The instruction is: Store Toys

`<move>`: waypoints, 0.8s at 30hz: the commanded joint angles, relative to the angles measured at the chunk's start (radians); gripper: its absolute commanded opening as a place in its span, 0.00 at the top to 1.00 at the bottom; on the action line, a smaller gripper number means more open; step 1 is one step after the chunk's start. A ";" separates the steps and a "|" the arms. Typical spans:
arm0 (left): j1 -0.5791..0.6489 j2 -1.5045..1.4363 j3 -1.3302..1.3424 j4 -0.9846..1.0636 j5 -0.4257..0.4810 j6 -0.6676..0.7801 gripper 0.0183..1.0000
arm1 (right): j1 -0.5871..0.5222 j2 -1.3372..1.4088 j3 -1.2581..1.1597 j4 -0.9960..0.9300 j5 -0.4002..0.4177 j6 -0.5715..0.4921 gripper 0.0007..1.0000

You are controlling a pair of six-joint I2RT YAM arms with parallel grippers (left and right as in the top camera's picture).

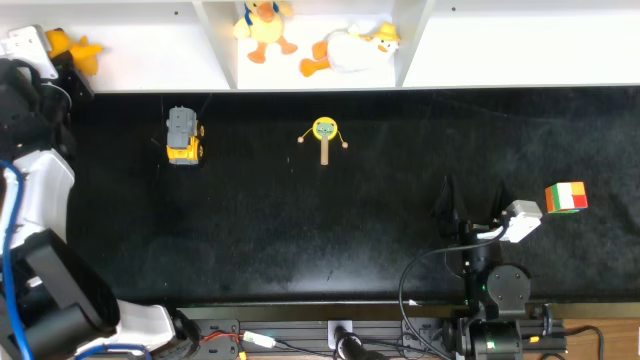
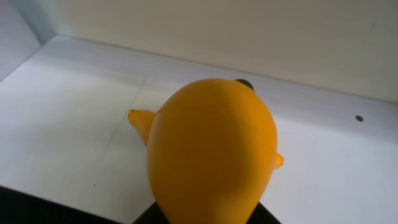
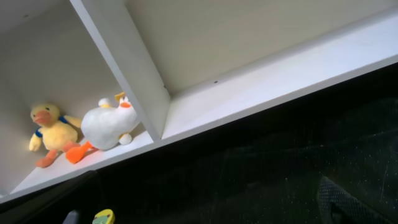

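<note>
Orange toy (image 2: pixel 211 149) sits hard against the left wrist lens, over the floor of the far-left shelf (image 2: pixel 62 143) bay; resting or hanging, I can't tell. It looks smooth, rounded and probably light, likely slippery, so I'd grip across its narrow middle. Left gripper (image 1: pixel 52 55) is masked by the toy and clamped on it. Right gripper (image 1: pixel 470 205) hangs near right, spread, holding nothing. Truck (image 1: pixel 183 135), rattle (image 1: pixel 324 135) and cube (image 1: pixel 566 196) lie on the table (image 1: pixel 300 230).

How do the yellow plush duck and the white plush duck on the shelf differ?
The yellow plush duck sits upright; the white plush duck lies on its side. The yellow one looks slimmer, the white one rounder. Both have orange feet and share one shelf compartment.
</note>
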 commanded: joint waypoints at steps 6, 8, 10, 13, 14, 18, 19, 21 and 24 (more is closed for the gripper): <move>-0.001 0.046 0.028 0.068 0.051 -0.025 0.55 | 0.006 -0.008 -0.014 0.004 0.008 0.004 0.00; -0.001 0.046 0.028 0.078 0.051 -0.024 0.52 | 0.006 -0.008 -0.014 0.004 0.008 0.004 0.00; -0.001 0.046 0.028 0.078 0.051 -0.024 0.49 | 0.006 -0.008 -0.014 0.004 0.008 0.004 0.00; -0.001 0.046 0.028 0.077 0.051 -0.024 0.40 | 0.006 -0.008 -0.014 0.004 0.008 0.004 0.01; -0.001 0.046 0.028 0.078 0.051 -0.025 0.34 | 0.006 -0.008 -0.014 0.004 0.008 0.004 0.01; -0.001 0.046 0.028 0.077 0.051 -0.025 0.28 | 0.006 -0.008 -0.014 0.004 0.008 0.004 0.01; -0.001 0.046 0.028 0.077 0.051 -0.025 0.26 | 0.006 -0.008 -0.014 0.004 0.008 0.004 0.00; -0.001 0.046 0.028 0.078 0.051 -0.025 0.21 | 0.006 -0.008 -0.014 0.004 0.008 0.004 0.01; -0.001 0.046 0.028 0.081 0.052 -0.025 0.04 | 0.006 -0.008 -0.014 0.004 0.008 0.004 0.00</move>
